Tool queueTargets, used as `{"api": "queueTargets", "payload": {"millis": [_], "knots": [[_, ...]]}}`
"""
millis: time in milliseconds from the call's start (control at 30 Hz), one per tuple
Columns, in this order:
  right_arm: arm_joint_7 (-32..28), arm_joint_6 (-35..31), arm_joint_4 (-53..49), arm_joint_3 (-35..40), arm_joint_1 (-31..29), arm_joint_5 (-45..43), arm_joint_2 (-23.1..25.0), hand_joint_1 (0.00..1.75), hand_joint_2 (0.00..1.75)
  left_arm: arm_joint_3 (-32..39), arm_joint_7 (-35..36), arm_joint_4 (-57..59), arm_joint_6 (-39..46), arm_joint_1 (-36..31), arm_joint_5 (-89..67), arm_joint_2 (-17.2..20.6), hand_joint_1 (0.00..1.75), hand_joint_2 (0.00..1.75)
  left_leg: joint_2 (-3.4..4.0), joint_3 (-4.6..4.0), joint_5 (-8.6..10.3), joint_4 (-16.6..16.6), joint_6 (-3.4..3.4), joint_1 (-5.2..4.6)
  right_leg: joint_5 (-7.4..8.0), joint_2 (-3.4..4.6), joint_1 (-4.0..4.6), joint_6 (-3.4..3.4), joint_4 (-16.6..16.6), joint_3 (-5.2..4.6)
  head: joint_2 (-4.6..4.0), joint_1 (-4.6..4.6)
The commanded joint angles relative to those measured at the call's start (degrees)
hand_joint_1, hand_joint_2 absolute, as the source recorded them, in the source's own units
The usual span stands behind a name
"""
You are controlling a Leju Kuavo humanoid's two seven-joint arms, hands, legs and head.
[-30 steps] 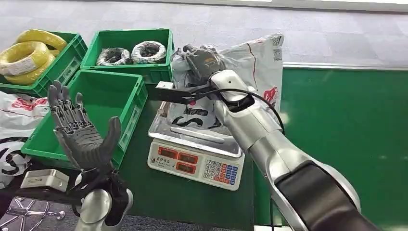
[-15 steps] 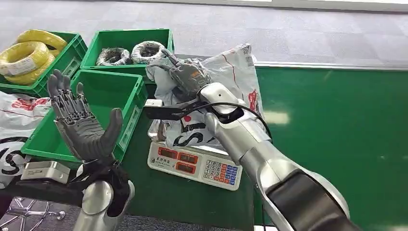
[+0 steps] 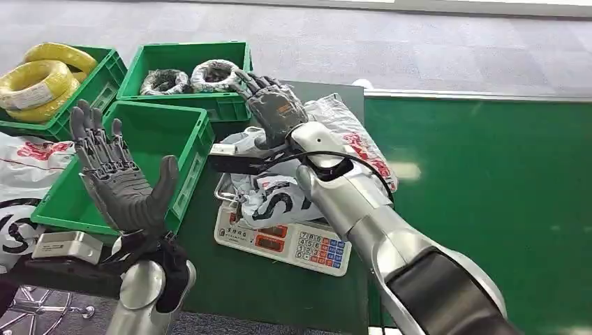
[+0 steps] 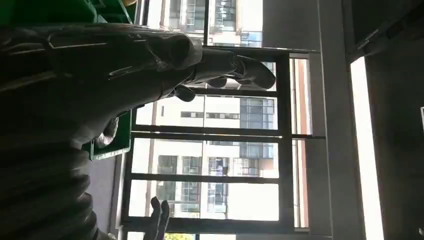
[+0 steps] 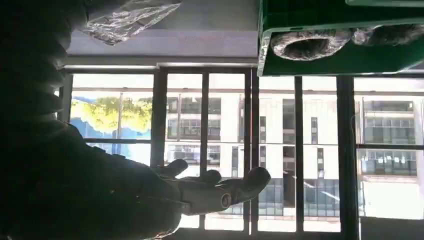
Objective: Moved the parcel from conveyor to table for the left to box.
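My right robot hand [image 3: 274,105] hovers with fingers spread, holding nothing, just above the parcel [image 3: 293,183] lying on the scale [image 3: 283,239] near the desk's front edge. Left robot hand [image 3: 115,181] waits wide; boxing into the empty green crate [image 3: 136,143] remains.
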Motion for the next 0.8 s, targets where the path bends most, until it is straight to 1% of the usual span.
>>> {"api": "queueTargets", "payload": {"millis": [33,67,167,200,233,267,300,333,367,400,433,467,500,533,567,600,633,667,700,733,767,800], "knots": [[1.3,-5.3,1.7,0.1,-3.1,-0.2,-2.6,0.0,1.75,-0.6,0.1,3.0,-0.2,-2.5,0.1,0.7,0.0,1.75,-0.22,0.0,0.11,-0.1,0.1,-0.04,0.03,-0.32,-0.01,-0.08,-0.1,0.09,0.0,0.0],[1.3,-6.6,1.1,-0.1,-3.3,-0.2,-2.7,0.0,0.0,-0.5,0.1,3.0,-0.1,-2.7,0.0,0.6,0.0,1.75,-0.22,0.03,0.16,-0.1,0.13,-0.05,0.07,-0.36,-0.01,-0.1,-0.1,0.12,0.0,0.0],[1.9,-9.9,-0.1,-0.3,-3.4,0.2,-2.9,0.0,0.0,-0.4,0.1,2.9,0.0,-2.6,-0.1,0.6,0.0,1.75,-0.21,0.01,0.17,-0.1,0.13,-0.06,0.08,-0.37,-0.01,-0.13,-0.1,0.09,0.0,0.0],[3.2,-14.0,-1.8,-0.5,-3.5,0.9,-3.4,0.0,0.0,-0.3,0.1,2.7,0.0,-2.5,-0.4,0.5,0.0,1.75,-0.24,0.11,0.3,-0.3,0.19,-0.09,0.18,-0.46,-0.01,-0.19,-0.3,0.21,0.0,0.0],[3.9,-15.4,-2.6,-0.6,-3.7,1.4,-3.7,0.0,0.0,-0.1,0.1,2.6,0.2,-2.4,-0.5,0.5,0.0,1.75,-0.23,0.12,0.29,-0.3,0.18,-0.1,0.18,-0.44,-0.02,-0.19,-0.3,0.21,0.0,0.0],[5.7,-22.0,-5.5,-2.4,-3.9,1.3,-4.9,0.0,0.0,-0.2,0.1,2.6,0.7,-2.1,-0.8,0.7,0.0,1.75,-0.1,-0.04,0.09,0.0,0.09,-0.06,0.03,-0.23,-0.02,-0.1,0.0,-0.01,0.0,0.0],[6.0,-25.4,-9.1,-4.2,-3.5,0.5,-6.2,0.0,0.0,-0.2,0.1,2.5,1.5,-1.8,-1.2,0.9,0.0,1.75,-0.09,0.01,0.11,-0.1,0.09,-0.06,0.05,-0.23,-0.02,-0.12,-0.1,0.03,0.0,0.0],[5.9,-25.9,-12.9,-5.7,-2.8,-0.2,-7.6,0.0,0.0,-0.5,0.1,2.5,2.6,-1.8,-1.9,1.3,0.0,1.75,-0.11,-0.06,0.07,0.0,0.07,-0.04,0.02,-0.21,-0.01,-0.08,0.0,-0.01,0.0,0.0],[5.3,-29.0,-20.1,-9.1,-0.1,-2.3,-9.1,0.0,0.0,-1.8,0.1,3.1,6.2,-2.5,-5.1,2.6,0.0,1.75,-0.2,-0.11,0.07,0.0,0.08,-0.04,0.0,-0.3,-0.01,-0.07,0.0,-0.03,0.0,-0.02],[4.6,-29.8,-27.9,-11.8,3.3,-3.9,-10.6,0.0,0.0,-2.8,0.1,4.9,10.4,-3.6,-8.8,3.7,0.0,1.75,-0.23,-0.07,0.09,0.0,0.1,-0.05,0.0,-0.34,-0.01,-0.09,0.0,0.02,0.0,-0.02],[3.4,-30.1,-39.6,-15.4,9.5,-6.8,-12.4,0.0,0.0,-1.8,0.1,9.0,11.1,-5.9,-13.7,3.6,0.0,1.75,-0.4,-0.06,0.14,-0.1,0.12,-0.01,0.01,-0.53,0.03,-0.09,-0.1,0.1,0.0,-0.02],[2.5,-29.4,-49.6,-18.4,16.0,-7.3,-13.5,0.0,0.0,0.7,2.5,10.9,8.7,-8.6,-21.2,2.1,0.0,1.75,-0.47,0.01,0.15,-0.1,0.08,0.02,0.01,-0.55,0.05,-0.07,-0.2,0.19,0.0,-0.02],[1.1,-29.2,-55.0,-19.9,20.5,-8.9,-13.8,0.0,0.0,1.5,5.6,12.1,7.2,-10.6,-27.0,1.5,0.0,1.75,-0.55,0.05,0.2,-0.2,0.1,0.02,0.04,-0.64,0.06,-0.07,-0.3,0.27,0.0,0.0],[-1.4,-30.1,-60.1,-21.1,25.7,-11.1,-13.9,0.0,0.0,1.2,11.0,15.1,3.6,-13.5,-36.9,1.7,0.0,1.75,-0.68,0.0,0.19,-0.1,0.09,0.08,0.02,-0.79,0.11,-0.06,-0.3,0.32,0.0,0.0],[-3.6,-30.9,-64.2,-21.9,30.8,-12.8,-13.6,0.0,0.0,1.4,14.8,18.1,1.6,-16.6,-45.1,0.5,0.0,1.75,-0.92,0.08,0.24,-0.2,0.12,0.06,0.01,-1.03,0.1,-0.07,-0.4,0.48,0.0,-0.02],[-4.7,-31.5,-66.3,-22.1,34.1,-12.8,-13.4,0.0,0.0,1.7,15.2,21.1,0.5,-19.0,-46.7,-0.5,0.0,1.75,-0.97,0.05,0.19,-0.1,0.07,0.09,-0.01,-1.03,0.12,-0.07,-0.3,0.43,0.0,0.02],[-6.8,-31.7,-68.6,-22.1,38.9,-15.2,-12.9,0.0,0.0,0.8,19.9,28.6,-2.4,-24.4,-55.9,-0.9,0.0,1.75,-1.17,0.11,0.25,-0.2,0.09,0.1,0.01,-1.25,0.13,-0.07,-0.5,0.6,0.0,-0.02],[-8.8,-31.8,-69.5,-22.5,41.5,-16.4,-12.0,0.0,0.0,0.7,21.4,33.6,-2.4,-27.8,-59.5,-1.5,0.0,1.75,-1.23,0.09,0.17,-0.1,0.05,0.09,-0.05,-1.22,0.11,-0.05,-0.4,0.58,0.0,0.04],[-10.0,-31.8,-69.1,-22.8,42.6,-17.5,-11.4,0.0,0.0,0.4,22.2,38.1,-2.0,-30.6,-62.3,-1.9,0.0,1.75,-1.34,0.08,0.24,-0.2,0.08,0.05,-0.02,-1.36,0.08,-0.06,-0.4,0.62,0.0,-0.04],[-10.7,-31.8,-68.3,-22.9,43.7,-18.9,-10.7,0.0,0.0,-1.2,24.2,45.4,-2.9,-34.9,-67.0,-2.2,0.0,1.75,-1.39,0.07,0.26,-0.2,0.09,0.04,-0.02,-1.44,0.08,-0.09,-0.4,0.61,0.0,0.0],[-10.9,-31.5,-67.6,-23.0,44.5,-20.0,-10.1,0.0,0.0,-3.4,25.6,51.2,-4.3,-38.2,-71.0,-2.2,0.0,1.75,-1.19,0.0,0.17,0.0,0.05,0.03,-0.05,-1.21,0.05,-0.07,-0.2,0.46,0.0,0.0],[-10.8,-31.0,-67.1,-23.0,45.5,-20.4,-9.7,0.0,0.0,-6.6,27.3,57.9,-6.0,-41.5,-76.4,-2.7,0.0,1.75,-1.29,0.0,0.25,-0.1,0.07,0.01,-0.01,-1.35,0.04,-0.1,-0.3,0.51,0.0,0.0]]}}
